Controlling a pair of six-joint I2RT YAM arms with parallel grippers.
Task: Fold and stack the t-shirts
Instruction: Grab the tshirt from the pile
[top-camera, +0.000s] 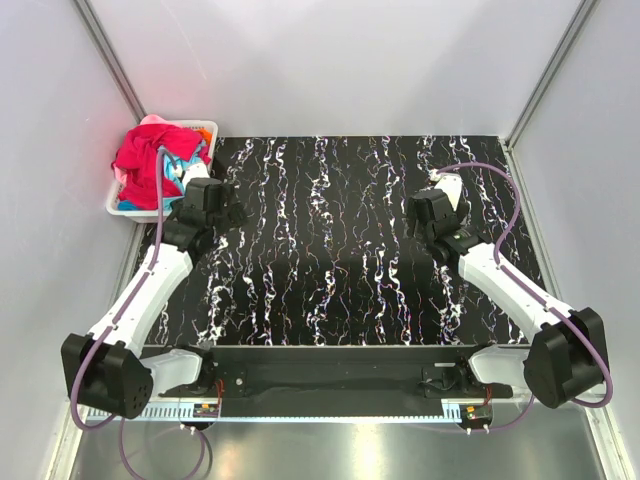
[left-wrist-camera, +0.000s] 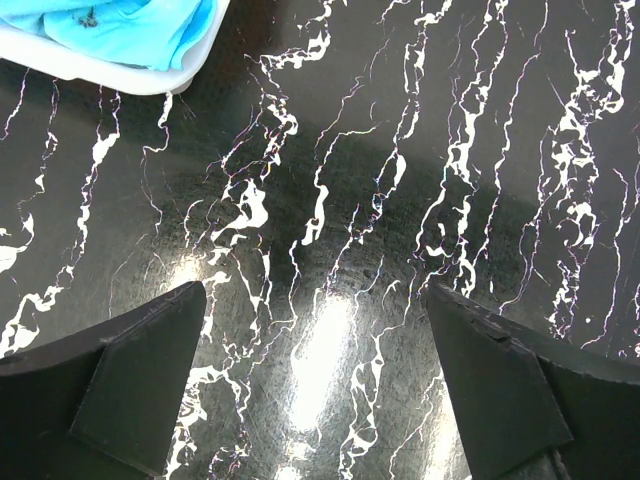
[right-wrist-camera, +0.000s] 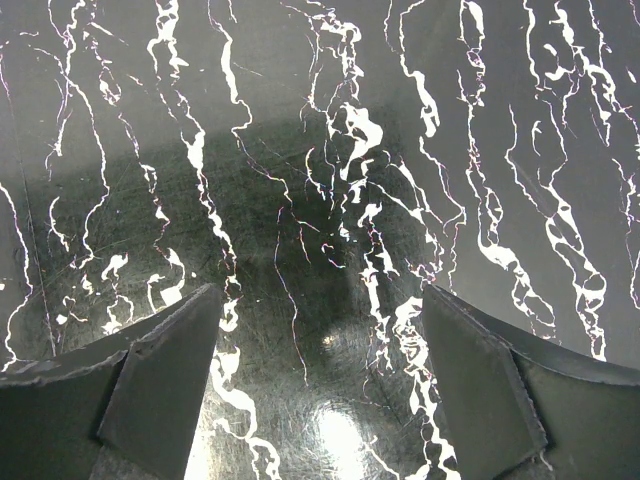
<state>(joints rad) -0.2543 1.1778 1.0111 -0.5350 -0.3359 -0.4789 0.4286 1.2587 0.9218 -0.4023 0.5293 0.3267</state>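
Where the two arms are bolted at the near edge, the desk (top-camera: 330, 260) spreads out as a glossy black slab veined with white, like marble. The left end effector (left-wrist-camera: 315, 292) hangs over it released, its dark wedge-shaped fingers (left-wrist-camera: 140, 370) wide apart and holding nothing. The right end effector (right-wrist-camera: 320, 295) is likewise spread and bare. At the far left corner, a white plastic basket (top-camera: 117, 208) holds the t-shirts (top-camera: 150, 150) in a soft rumpled heap: a crimson t-shirt (top-camera: 138, 165) on top, a turquoise t-shirt (left-wrist-camera: 130, 25) beneath and a pink t-shirt (top-camera: 155, 122) behind. A purple cable (top-camera: 162, 175) loops across the heap.
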